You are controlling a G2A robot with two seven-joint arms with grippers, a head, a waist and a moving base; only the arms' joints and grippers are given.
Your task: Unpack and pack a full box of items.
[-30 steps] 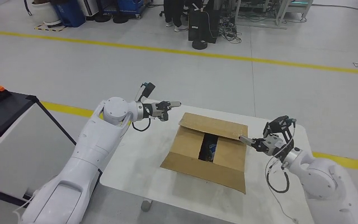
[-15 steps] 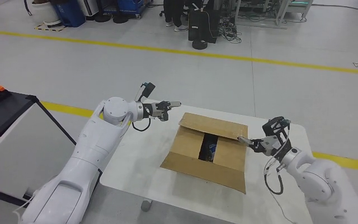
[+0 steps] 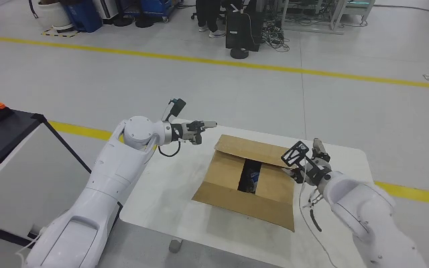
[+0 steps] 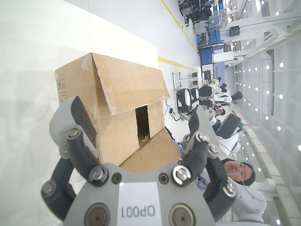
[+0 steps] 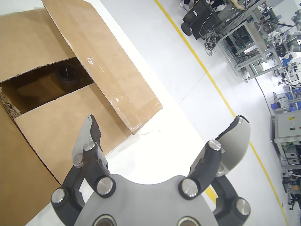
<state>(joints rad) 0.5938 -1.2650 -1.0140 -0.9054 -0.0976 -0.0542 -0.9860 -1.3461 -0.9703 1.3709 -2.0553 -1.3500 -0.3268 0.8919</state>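
Barely started: the brown cardboard box (image 3: 231, 179) is only half opened and nothing's out of it.

The box sits mid-way along the white table (image 3: 167, 191). Both long flaps are lifted, the others mostly cover the opening, and a dark round item (image 5: 67, 72) plus some crinkled paper filler (image 5: 7, 105) show through the gap. The left gripper (image 4: 137, 105) hangs near the box's far corner, spread wide and empty. The right gripper (image 5: 164, 121) hovers at the box's right edge, also wide and empty. I'd say all the unpacking and repacking is left.
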